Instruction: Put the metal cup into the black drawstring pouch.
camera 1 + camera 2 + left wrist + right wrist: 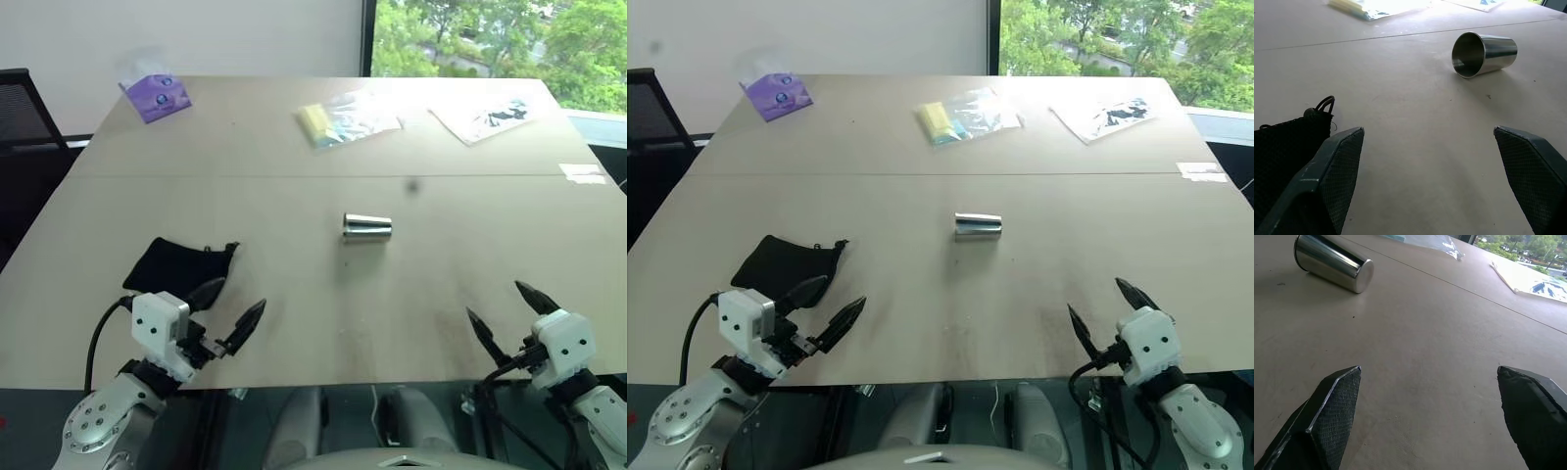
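The metal cup (367,226) lies on its side in the middle of the table, its open mouth toward the left (1484,53). The black drawstring pouch (176,263) lies flat on the near left, its cord (1322,105) at its right end. My left gripper (233,307) hovers open just in front of the pouch, nothing between its fingers. Over the near right edge, my right gripper (507,312) is open and empty, well short of the cup (1334,262).
A purple packet (155,96) sits at the far left of the table (294,166). A clear bag with a yellow item (343,118) and a printed sheet (490,116) lie at the far side. A dark chair (20,103) stands at the left.
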`<state>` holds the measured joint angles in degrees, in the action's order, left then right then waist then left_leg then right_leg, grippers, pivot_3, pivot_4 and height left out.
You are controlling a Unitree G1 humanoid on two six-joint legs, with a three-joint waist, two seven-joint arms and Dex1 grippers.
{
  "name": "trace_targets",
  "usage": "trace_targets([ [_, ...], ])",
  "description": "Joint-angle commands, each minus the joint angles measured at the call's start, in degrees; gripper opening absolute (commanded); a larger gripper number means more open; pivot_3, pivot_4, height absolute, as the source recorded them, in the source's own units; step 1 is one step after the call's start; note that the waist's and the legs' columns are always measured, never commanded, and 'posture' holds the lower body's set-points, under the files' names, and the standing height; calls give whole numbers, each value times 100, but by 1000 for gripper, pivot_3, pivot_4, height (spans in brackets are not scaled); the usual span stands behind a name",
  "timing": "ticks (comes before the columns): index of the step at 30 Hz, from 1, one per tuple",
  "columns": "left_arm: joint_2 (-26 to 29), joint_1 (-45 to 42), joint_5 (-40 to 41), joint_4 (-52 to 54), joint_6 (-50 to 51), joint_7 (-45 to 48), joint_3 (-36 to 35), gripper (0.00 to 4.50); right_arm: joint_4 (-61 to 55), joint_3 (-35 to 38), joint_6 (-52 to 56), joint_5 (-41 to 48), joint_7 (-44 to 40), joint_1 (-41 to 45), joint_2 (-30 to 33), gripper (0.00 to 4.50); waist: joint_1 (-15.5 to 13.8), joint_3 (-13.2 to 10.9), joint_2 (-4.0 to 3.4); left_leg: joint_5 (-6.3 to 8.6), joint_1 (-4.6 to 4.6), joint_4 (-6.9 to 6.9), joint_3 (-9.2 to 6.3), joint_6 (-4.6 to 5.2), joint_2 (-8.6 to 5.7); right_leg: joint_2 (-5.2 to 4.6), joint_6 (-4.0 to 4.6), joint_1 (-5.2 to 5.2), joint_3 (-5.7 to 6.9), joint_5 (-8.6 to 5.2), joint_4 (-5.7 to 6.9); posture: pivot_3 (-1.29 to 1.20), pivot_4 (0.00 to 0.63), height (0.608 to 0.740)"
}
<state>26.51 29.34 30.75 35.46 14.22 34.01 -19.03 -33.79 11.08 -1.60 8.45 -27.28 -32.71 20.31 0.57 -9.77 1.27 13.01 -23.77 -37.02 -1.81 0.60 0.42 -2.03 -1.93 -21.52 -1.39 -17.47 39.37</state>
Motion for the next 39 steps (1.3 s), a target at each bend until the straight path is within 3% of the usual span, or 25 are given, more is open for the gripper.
trace_targets([
  [1,371,-374,375,-502,58,317,-529,4404,-444,27,107,306,-84,148,115,4500,-1,0,-2,0,0,0,0,0,0,0,0,0,0,0,0,0,150,740],
  [3,708,-837,634,-1115,209,443,-964,4404,-668,-20,334,740,-196,572,209,4500,-5,-3,-9,0,4,-1,-4,0,1,3,1,1,5,-1,7,0,150,740],
  [6,785,-995,744,-1393,327,395,-1234,4404,-799,-81,629,1296,-481,1086,474,4500,40,-1,-7,-1,10,-12,-4,0,19,21,7,2,8,4,19,0,150,740],
  [14,668,-732,800,-519,635,-195,-1607,4404,-944,-412,1145,2173,-1528,2037,1438,4500,2,-1,8,2,1,-9,-5,3,8,3,4,5,12,10,6,0,150,740],
  [17,703,-402,309,-38,655,-481,-1656,4404,-808,-508,1204,2240,-1875,2330,1738,4500,-3,0,9,2,3,-11,-7,3,8,1,5,9,14,10,6,0,150,740],
  [21,926,-6,-538,425,1415,-1203,-1645,4404,-575,-642,1150,2167,-2248,2549,1968,4500,7,1,11,2,5,-11,-3,4,8,4,6,9,10,9,4,0,150,740],
  [27,1497,-70,-1814,1031,2642,-1905,-1126,4404,-556,-798,1221,2291,-2459,2687,1991,4500,-24,0,12,2,5,-11,-10,4,7,10,6,10,14,9,5,0,150,740],
  [32,1736,-309,-2124,1308,3136,-1786,-814,4404,-554,-851,1191,2193,-2366,2716,1893,4500,-15,0,16,2,5,-12,-8,3,5,7,5,9,13,10,6,0,150,740],
  [36,1739,-534,-1776,1510,3434,-1341,-841,4404,-672,-836,1184,2111,-2262,2559,1865,4500,-9,-2,12,2,5,-11,-9,3,6,6,6,9,13,10,7,0,150,740],
  [39,1508,-1905,-1951,2114,4819,-2179,912,4404,-763,-777,1216,2128,-2207,2460,1888,4500,-66,-5,6,2,4,-11,-8,3,5,4,6,10,14,10,7,0,150,740],
])
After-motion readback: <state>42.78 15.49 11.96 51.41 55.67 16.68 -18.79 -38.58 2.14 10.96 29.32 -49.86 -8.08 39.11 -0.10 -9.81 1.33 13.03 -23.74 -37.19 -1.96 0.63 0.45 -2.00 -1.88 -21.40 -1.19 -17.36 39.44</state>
